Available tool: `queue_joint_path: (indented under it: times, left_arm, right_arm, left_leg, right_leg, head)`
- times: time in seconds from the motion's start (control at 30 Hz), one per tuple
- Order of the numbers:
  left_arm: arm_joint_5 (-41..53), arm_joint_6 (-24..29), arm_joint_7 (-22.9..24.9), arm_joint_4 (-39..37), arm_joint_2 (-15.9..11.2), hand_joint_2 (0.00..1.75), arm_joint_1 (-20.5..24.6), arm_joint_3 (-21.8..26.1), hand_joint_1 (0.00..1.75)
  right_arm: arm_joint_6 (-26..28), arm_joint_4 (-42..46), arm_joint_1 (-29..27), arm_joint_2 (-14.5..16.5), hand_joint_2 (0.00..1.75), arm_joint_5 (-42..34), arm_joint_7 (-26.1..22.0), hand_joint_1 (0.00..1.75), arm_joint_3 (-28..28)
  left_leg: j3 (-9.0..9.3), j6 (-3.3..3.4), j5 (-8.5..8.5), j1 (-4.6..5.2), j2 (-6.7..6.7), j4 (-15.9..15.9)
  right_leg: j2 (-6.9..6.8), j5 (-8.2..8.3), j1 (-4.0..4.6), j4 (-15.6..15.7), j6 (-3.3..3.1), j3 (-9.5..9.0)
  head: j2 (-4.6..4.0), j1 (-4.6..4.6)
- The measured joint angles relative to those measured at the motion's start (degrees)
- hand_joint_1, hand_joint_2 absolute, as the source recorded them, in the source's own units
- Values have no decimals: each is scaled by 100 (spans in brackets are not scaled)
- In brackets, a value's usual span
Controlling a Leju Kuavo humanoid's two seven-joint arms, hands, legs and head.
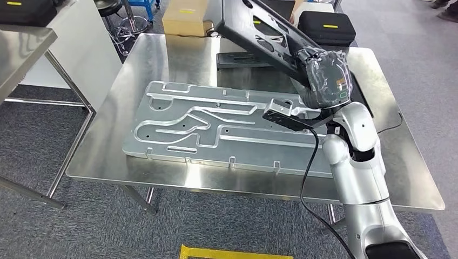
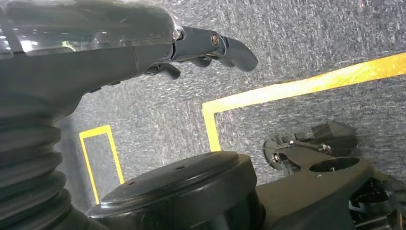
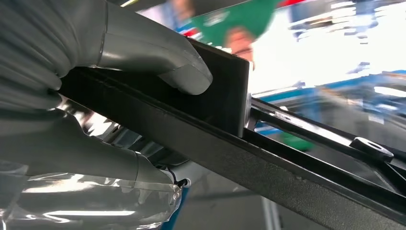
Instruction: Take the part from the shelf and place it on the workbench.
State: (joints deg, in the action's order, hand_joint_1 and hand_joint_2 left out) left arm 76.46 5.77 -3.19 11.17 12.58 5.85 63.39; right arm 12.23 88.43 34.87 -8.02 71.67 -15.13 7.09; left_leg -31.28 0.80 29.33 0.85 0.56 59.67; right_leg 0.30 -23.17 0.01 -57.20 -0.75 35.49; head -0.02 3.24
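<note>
Right hand (image 1: 323, 75), wrapped in clear plastic, grips the near end of the black part (image 1: 259, 33); right wrist view shows the thumb (image 3: 158, 60) pressed flat on the part's (image 3: 268, 167) black face, fingers under it. Part is a long black frame with cut-outs, held tilted above the workbench (image 1: 162, 59), not resting on it, running from the hand up and away over the workbench's far edge. Left hand (image 2: 201, 45) hangs over grey carpet with yellow tape lines (image 2: 306, 86), fingers loosely curled, holding nothing.

On the workbench lies a large silver metal plate (image 1: 216, 127) with raised channels, taking up most of the middle; its near edge sits just inside the workbench's near edge. Bare steel strip along the workbench's left side and far-left corner. Beyond the workbench's far edge: a cardboard box (image 1: 186, 20) and a black case (image 1: 327, 27). Left of the workbench, well apart, another steel table (image 1: 24, 51). Carpet on the workbench's near side.
</note>
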Motion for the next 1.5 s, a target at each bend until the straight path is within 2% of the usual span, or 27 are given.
queue_joint_path:
  times: [0.03,0.1,0.13,0.17,0.2,0.27,0.3,0.33,0.47,0.5,0.57,0.63,0.67,0.7,0.73,0.8,0.87,0.93,1.03,1.07,1.13,1.17,1.2,1.23,1.33,1.4,1.5]
  left_arm:
    - [1,-1,-5,1,-3,175,5,1,0]
    - [-5,-8,-25,2,-14,175,43,2,0]
    - [-14,-11,-35,2,-20,175,71,2,0]
    - [-20,-16,-41,2,-27,175,93,2,0]
    - [-23,-18,-43,2,-31,175,103,2,0]
    - [-27,-22,-43,2,-35,175,84,2,0]
    - [-30,-23,-44,0,-32,175,66,2,0]
    - [-34,-26,-45,-2,-31,175,51,2,0]
    - [-45,-71,-29,-4,-32,175,39,2,0]
    - [-33,-83,-20,-4,-32,175,40,2,0]
    - [-8,-93,-4,-4,-32,175,40,1,0]
    - [-30,-87,1,-4,-33,175,32,1,0]
    - [-54,-83,2,-4,-35,175,25,1,0]
    - [-73,-78,2,-4,-37,175,18,2,0]
    - [-77,-77,2,-4,-39,175,13,3,0]
    - [-40,-80,8,-6,-37,87,4,3,0]
    - [-9,-85,22,-9,-33,0,-16,1,0]
    - [-21,-84,43,-11,-33,0,-45,2,0]
    - [-37,-78,55,-9,-50,0,-64,2,0]
    - [-38,-78,48,-9,-58,0,-71,2,0]
    - [-56,-72,40,-9,-71,0,-91,3,0]
    - [-68,-63,48,-9,-77,0,-102,4,0]
    - [-80,-51,60,-9,-84,0,-108,6,0]
    - [-87,-38,77,-9,-91,0,-112,9,0]
    - [-91,6,124,-9,-104,0,-114,23,0]
    - [-95,28,146,-10,-108,0,-115,34,0]
    - [-122,43,156,-10,-116,0,-122,57,0]
  right_arm:
    - [131,-186,27,-10,175,294,89,175,66]
    - [315,-555,62,-30,175,685,222,175,209]
    - [362,-718,62,-36,175,781,259,175,271]
    - [386,-856,57,-35,175,849,289,175,321]
    - [393,-980,57,-34,175,923,320,175,364]
    - [390,-1214,79,-32,175,1111,388,175,443]
    - [388,-1349,104,-33,175,1202,414,175,475]
    - [394,-1500,134,-34,175,1288,432,175,501]
    - [454,-2191,253,-24,0,1568,490,0,598]
    - [469,-2367,282,3,0,1595,493,0,618]
    - [489,-2653,351,102,0,1591,493,0,633]
    - [483,-2889,381,218,0,1565,493,0,633]
    - [476,-2980,369,268,0,1548,492,0,633]
    - [470,-3054,355,314,0,1526,492,0,633]
    - [465,-3112,348,350,0,1503,492,0,632]
    - [463,-3188,364,391,0,1462,492,0,630]
    - [458,-3243,387,419,0,1439,492,0,627]
    - [441,-3284,395,434,0,1409,493,0,624]
    - [415,-3318,379,437,0,1341,505,0,621]
    - [411,-3325,371,436,0,1319,512,0,621]
    - [405,-3337,333,432,0,1273,533,0,615]
    - [406,-3340,301,430,0,1247,545,0,606]
    - [409,-3341,264,428,0,1217,560,0,591]
    - [413,-3341,233,428,0,1181,571,0,565]
    - [435,-3316,195,427,0,1019,594,0,420]
    - [460,-3265,180,426,0,924,624,0,269]
    - [506,-3166,131,433,0,850,687,0,38]
  left_leg:
    - [-107,-33,110,-3,-15,234]
    - [-490,-91,381,-37,-32,962]
    - [-675,-117,458,-53,-32,1285]
    - [-777,-141,428,-69,-31,1435]
    - [-778,-162,288,-87,-30,1375]
    - [-524,-196,-167,-129,-26,732]
    - [-398,-206,-326,-135,-24,421]
    - [-298,-194,-382,-140,-24,169]
    - [-246,-17,-315,-117,-51,-33]
    - [-234,19,-314,-122,-46,-43]
    - [-213,82,-310,-130,-25,-58]
    - [-207,116,-296,-104,-4,-57]
    - [-201,129,-287,-85,2,-56]
    - [-189,142,-276,-64,6,-56]
    - [-169,152,-263,-44,8,-56]
    - [-115,160,-226,-11,13,-60]
    - [-85,138,-191,8,19,-66]
    - [-78,92,-169,3,36,-80]
    - [-116,10,-33,-3,34,75]
    - [-213,-21,91,-12,19,308]
    - [-567,-87,396,-70,-5,1033]
    - [-742,-119,490,-102,-5,1350]
    - [-843,-152,485,-134,-4,1499]
    - [-839,-180,373,-164,-2,1431]
    - [-399,-231,-195,-218,11,397]
    - [-247,-196,-308,-207,13,35]
    - [-281,-73,-361,-186,28,0]
  right_leg:
    - [-5,-4,-30,45,-8,-57]
    - [-9,-33,-43,58,-24,-109]
    - [-9,-53,-50,52,-22,-123]
    - [-4,-76,-59,42,-11,-139]
    - [5,-103,-73,26,4,-158]
    - [28,-174,-104,-23,58,-207]
    - [37,-207,-102,-56,94,-213]
    - [44,-228,-96,-91,131,-196]
    - [37,-238,-79,-136,228,-115]
    - [32,-287,-84,-200,247,-94]
    - [17,-526,-84,-643,285,117]
    - [8,-826,-76,-1440,298,559]
    - [8,-874,-72,-1724,289,744]
    - [8,-818,-65,-1834,267,849]
    - [9,-647,-48,-1686,229,826]
    - [15,-190,15,-923,99,519]
    - [20,29,86,-319,-21,260]
    - [33,23,126,-178,-67,206]
    - [58,47,45,-25,-81,86]
    - [60,53,11,21,-84,39]
    - [61,43,-2,30,-92,5]
    - [66,37,-10,21,-90,2]
    - [76,30,-23,6,-82,1]
    - [89,21,-39,-16,-65,1]
    - [130,-45,-72,-131,29,26]
    - [143,-54,-60,-190,110,83]
    - [150,-22,-78,-193,215,127]
  head:
    - [0,1]
    - [0,1]
    - [0,1]
    - [0,1]
    - [0,1]
    - [0,1]
    - [0,1]
    - [0,0]
    - [0,-2]
    - [0,-2]
    - [0,-2]
    - [0,-2]
    - [0,-2]
    - [0,-2]
    - [0,-2]
    - [0,-3]
    - [0,-1]
    - [0,0]
    - [0,-1]
    - [-1,-1]
    - [-1,-1]
    - [-1,-1]
    - [0,-1]
    - [0,-1]
    - [0,0]
    - [0,-2]
    - [0,-7]
